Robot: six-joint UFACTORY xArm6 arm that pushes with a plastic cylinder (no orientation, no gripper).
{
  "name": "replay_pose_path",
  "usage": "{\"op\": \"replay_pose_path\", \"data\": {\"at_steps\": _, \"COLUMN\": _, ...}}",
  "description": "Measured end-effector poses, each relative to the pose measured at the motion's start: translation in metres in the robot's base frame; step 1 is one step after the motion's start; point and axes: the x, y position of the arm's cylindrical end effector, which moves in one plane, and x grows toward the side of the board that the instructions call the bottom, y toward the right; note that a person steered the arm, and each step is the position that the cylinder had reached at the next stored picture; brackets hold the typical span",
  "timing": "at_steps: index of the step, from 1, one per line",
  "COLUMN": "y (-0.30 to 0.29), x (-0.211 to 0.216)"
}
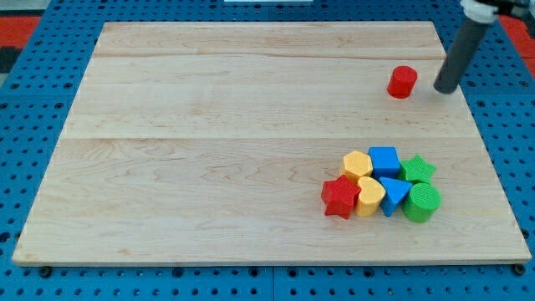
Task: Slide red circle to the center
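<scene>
Tip (444, 88), a bare rod with nothing to pinch, right of red circle (402, 82): push left and nearer, centred, clear of the near-right block cluster (382, 185).

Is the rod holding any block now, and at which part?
Nothing is held. My tip stands on the wooden board, just to the view's right of the red circle block, with a small gap between them.

my tip (444, 87) right of red circle (402, 82), apart | block cluster (382, 186) below
</scene>
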Motion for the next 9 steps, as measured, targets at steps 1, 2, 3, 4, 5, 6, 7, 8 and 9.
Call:
{"op": "replay_pose_path", "data": {"at_steps": 1, "y": -0.039, "x": -0.012}}
{"op": "replay_pose_path", "data": {"at_steps": 2, "y": -0.075, "x": -0.008}}
{"op": "replay_pose_path", "data": {"at_steps": 3, "y": -0.094, "x": 0.006}}
{"op": "replay_pose_path", "data": {"at_steps": 4, "y": -0.08, "x": 0.016}}
{"op": "replay_pose_path", "data": {"at_steps": 5, "y": -0.072, "x": 0.033}}
{"op": "replay_pose_path", "data": {"at_steps": 6, "y": -0.093, "x": 0.037}}
{"op": "replay_pose_path", "data": {"at_steps": 7, "y": -0.125, "x": 0.037}}
{"op": "replay_pose_path", "data": {"at_steps": 8, "y": -0.159, "x": 0.046}}
{"op": "replay_pose_path", "data": {"at_steps": 9, "y": -0.199, "x": 0.046}}
